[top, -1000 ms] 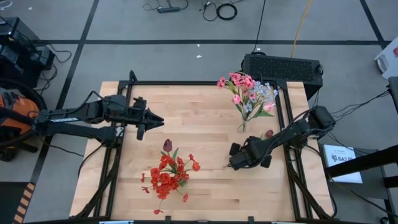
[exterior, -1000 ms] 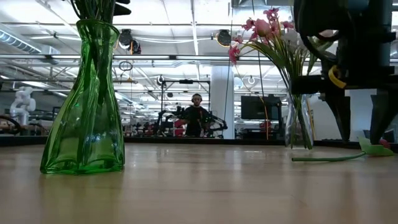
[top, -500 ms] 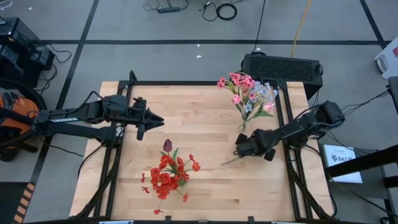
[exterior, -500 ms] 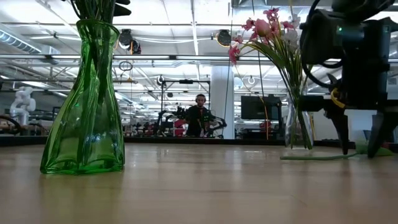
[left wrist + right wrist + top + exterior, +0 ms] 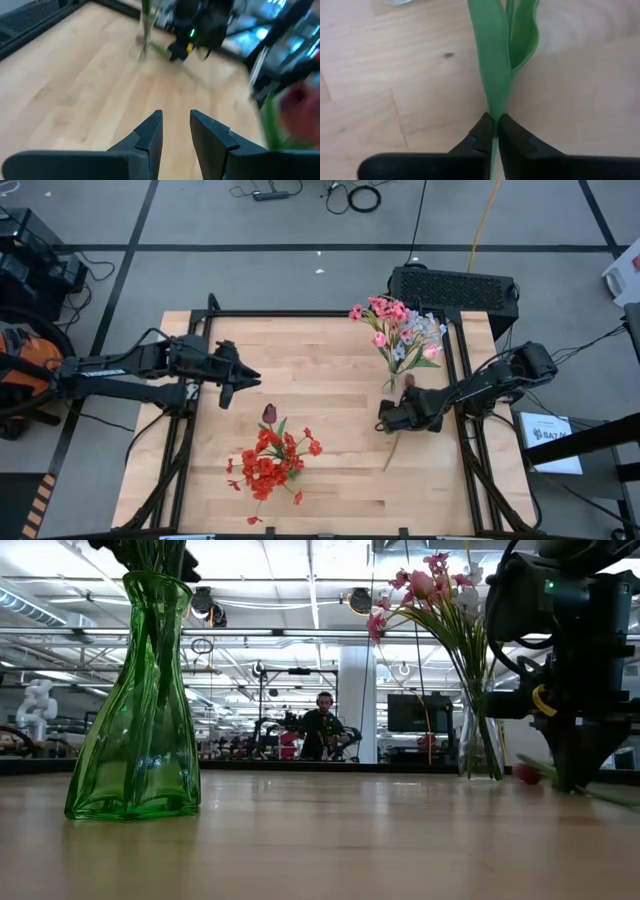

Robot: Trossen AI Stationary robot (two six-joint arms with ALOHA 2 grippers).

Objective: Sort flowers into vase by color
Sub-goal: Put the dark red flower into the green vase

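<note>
A loose flower with a dark maroon bud (image 5: 408, 380) and a thin green stalk (image 5: 390, 455) lies on the wooden table, and my right gripper (image 5: 393, 418) is shut on it. Its long green leaves (image 5: 501, 50) fill the right wrist view. A clear vase (image 5: 481, 748) just behind holds pink and pale flowers (image 5: 397, 330). A green vase (image 5: 135, 700) at the near middle holds red flowers (image 5: 270, 462) and a maroon tulip (image 5: 268, 413). My left gripper (image 5: 176, 131) hovers open over the table's left side, with nothing between its fingers. My right gripper pinches the flower between its two fingers where the leaves join the stalk (image 5: 495, 106), about midway along the stem. The fingers come from above, pointing down, one on each side of the stem. The flower lies flat on the table, bud (image 5: 527, 774) toward the clear vase.
A black frame (image 5: 330, 314) rims the table. A black box (image 5: 455, 288) stands behind the far right corner. Bare wood lies between the two vases and along the near edge. A person stands far off in the room (image 5: 322, 730).
My right gripper has moved toward the table's far edge, sunk to the table and shut on the flower's stem. The flower has swung round on the table: its bud now lies closer to the clear vase and its stalk end points toward the near edge.
</note>
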